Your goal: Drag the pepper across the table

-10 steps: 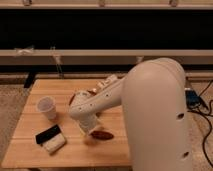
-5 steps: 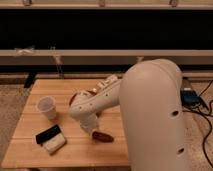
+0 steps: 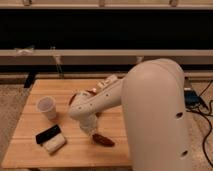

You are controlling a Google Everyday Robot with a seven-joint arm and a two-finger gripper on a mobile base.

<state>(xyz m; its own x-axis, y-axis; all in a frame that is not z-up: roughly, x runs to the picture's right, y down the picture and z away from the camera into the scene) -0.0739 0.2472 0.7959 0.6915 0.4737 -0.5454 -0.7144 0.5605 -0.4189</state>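
The pepper [image 3: 103, 140], a small dark red-brown pod, lies on the light wooden table [image 3: 30, 152] near its front edge, right of the middle. My gripper [image 3: 90, 128] hangs from the white arm and comes down just left of and behind the pepper's near end, at or touching it. The arm hides the contact point.
A white cup [image 3: 47, 108] stands at the left of the table. A black-and-white block [image 3: 50, 139] lies at the front left. An orange bowl [image 3: 75, 98] shows partly behind the arm. Cables and a blue box [image 3: 192, 97] lie on the floor to the right.
The pepper has slid a little toward the table's front edge, and the gripper has moved with it.
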